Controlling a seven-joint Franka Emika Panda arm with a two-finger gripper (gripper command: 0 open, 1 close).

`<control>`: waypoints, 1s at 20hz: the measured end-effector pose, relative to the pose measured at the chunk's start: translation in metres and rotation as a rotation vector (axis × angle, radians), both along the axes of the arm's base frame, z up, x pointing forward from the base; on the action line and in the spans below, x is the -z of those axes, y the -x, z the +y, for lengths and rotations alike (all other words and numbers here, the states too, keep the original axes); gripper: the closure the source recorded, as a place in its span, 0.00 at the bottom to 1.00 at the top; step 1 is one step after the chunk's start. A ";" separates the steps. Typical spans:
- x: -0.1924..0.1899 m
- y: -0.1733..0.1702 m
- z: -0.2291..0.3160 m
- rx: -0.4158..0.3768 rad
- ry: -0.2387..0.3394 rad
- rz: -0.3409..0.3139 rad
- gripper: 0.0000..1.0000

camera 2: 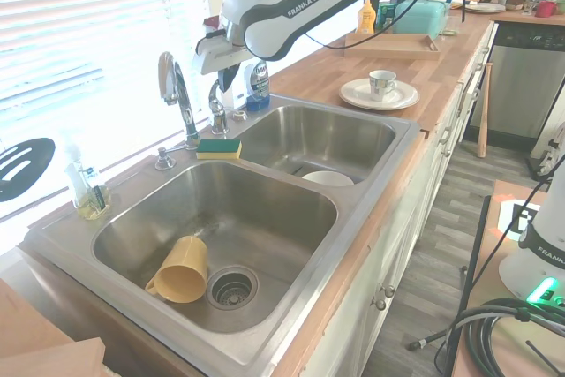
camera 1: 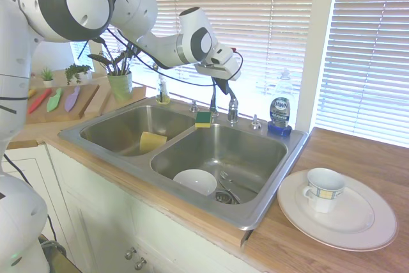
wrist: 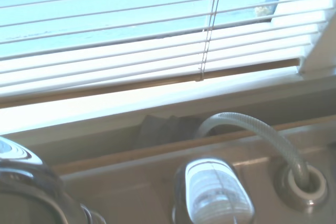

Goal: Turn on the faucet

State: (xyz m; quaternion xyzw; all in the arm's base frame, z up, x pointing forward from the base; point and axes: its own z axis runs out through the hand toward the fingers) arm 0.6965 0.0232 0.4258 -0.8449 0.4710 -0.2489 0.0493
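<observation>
The faucet stands on the back rim between the two basins. Its chrome gooseneck spout (camera 2: 173, 86) arches toward the left basin; in the first exterior view the arm hides all but the thin neck (camera 1: 213, 101). Its small lever handle (camera 1: 233, 105) (camera 2: 216, 101) stands upright beside the spout and fills the lower middle of the wrist view (wrist: 212, 195). My gripper (camera 1: 222, 86) (camera 2: 226, 73) hangs just above and slightly in front of the lever handle, pointing down at it. No water runs from the spout.
A green-and-yellow sponge (camera 1: 203, 118) lies on the divider by the faucet base. A dish soap bottle (camera 1: 280, 112) and a small chrome cap (camera 1: 255, 121) stand right of the handle. A yellow cup (camera 2: 181, 278) lies in one basin of the sink (camera 1: 108, 158), a white bowl (camera 1: 195, 181) in the other. Blinds (wrist: 157, 35) hang close behind.
</observation>
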 end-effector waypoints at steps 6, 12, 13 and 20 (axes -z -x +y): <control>0.054 0.029 -0.008 -0.004 -0.015 0.290 1.00; 0.067 0.090 -0.014 -0.019 -0.034 0.426 1.00; 0.062 0.103 -0.012 -0.025 -0.042 0.434 1.00; 0.036 0.211 -0.018 -0.068 -0.104 0.488 0.00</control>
